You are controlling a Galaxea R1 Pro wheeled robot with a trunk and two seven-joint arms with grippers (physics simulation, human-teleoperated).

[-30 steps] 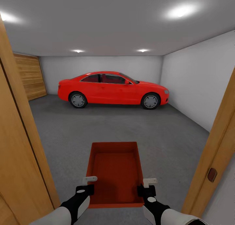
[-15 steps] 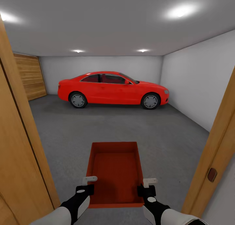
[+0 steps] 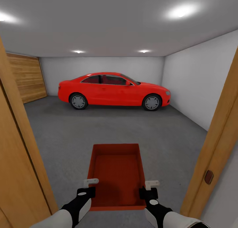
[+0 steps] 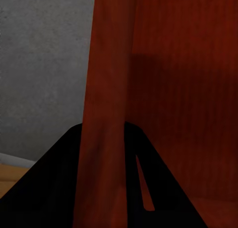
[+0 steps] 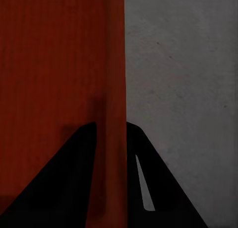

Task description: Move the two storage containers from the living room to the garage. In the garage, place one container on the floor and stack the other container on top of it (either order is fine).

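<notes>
One orange-red storage container (image 3: 116,175) hangs level in front of me, held between both arms above the dark grey garage floor (image 3: 99,128). My left gripper (image 3: 88,185) is shut on its left wall (image 4: 106,104). My right gripper (image 3: 149,187) is shut on its right wall (image 5: 115,99). The bin is open-topped and nothing lies inside. I stand in a wooden doorway at the garage's edge.
A wooden door frame stands close at the left (image 3: 19,161) and the right (image 3: 215,155). A red car (image 3: 114,90) is parked across the far end. A wood-plank door (image 3: 28,77) fills the left wall. Pale grey walls (image 3: 198,85) bound the room.
The view has barely changed: both door frames have slid slightly to the left. The container and both grippers keep their place in front of me.
</notes>
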